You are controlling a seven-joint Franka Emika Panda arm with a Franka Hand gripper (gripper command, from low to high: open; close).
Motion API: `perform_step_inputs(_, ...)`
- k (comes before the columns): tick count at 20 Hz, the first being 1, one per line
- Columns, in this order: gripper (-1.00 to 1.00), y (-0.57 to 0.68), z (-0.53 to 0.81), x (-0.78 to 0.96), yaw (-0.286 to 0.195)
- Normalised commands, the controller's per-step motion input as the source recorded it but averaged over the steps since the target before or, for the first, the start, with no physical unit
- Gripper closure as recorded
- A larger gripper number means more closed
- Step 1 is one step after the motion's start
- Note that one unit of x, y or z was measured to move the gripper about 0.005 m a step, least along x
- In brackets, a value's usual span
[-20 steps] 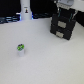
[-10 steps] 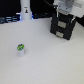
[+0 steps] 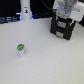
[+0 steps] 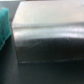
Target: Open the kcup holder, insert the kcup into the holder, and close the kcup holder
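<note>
White tabletop (image 3: 45, 62) fills most of the exterior view, with a darker strip of background seen along its far edge. Largest of the things on it is the kcup holder (image 3: 62, 29), a black boxy unit set toward the exterior view's right, its two stacked front panels facing the camera and apparently flush with the body; no panel is seen pulled out, though the picture is too soft for certainty. Directly over the holder the arm's pale wrist and gripper (image 3: 65, 14) are seen, close to or touching the top of the box. In the wrist view a blurred, shiny silver surface, darker below, fills most of the frame, taken to be the holder's top at very short range, with a teal patch (image 4: 4, 27) at one edge that cannot be identified. Whether the fingers are apart or together cannot be told from either view. A tall white bottle-like object (image 3: 25, 10) stands at the far edge. Smallest is the kcup (image 3: 20, 49), whitish with a green top, standing alone on the table well apart from the holder. It is judged that opening is only being approached; insertion and closing remain undone.
</note>
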Motion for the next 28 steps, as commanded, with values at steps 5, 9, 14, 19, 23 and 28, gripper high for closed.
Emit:
perform_step_inputs(5,1.00,-0.01,-0.02,0.06,-0.004)
perform_step_inputs(9,1.00,-0.02,-0.01,0.31,-0.015)
perform_step_inputs(14,1.00,-0.11,0.16,0.76,-0.045)
perform_step_inputs(19,1.00,-0.20,0.25,0.95,-0.057)
perform_step_inputs(23,1.00,-0.17,0.11,0.71,-0.043)
perform_step_inputs(28,1.00,-0.26,0.12,0.96,-0.068)
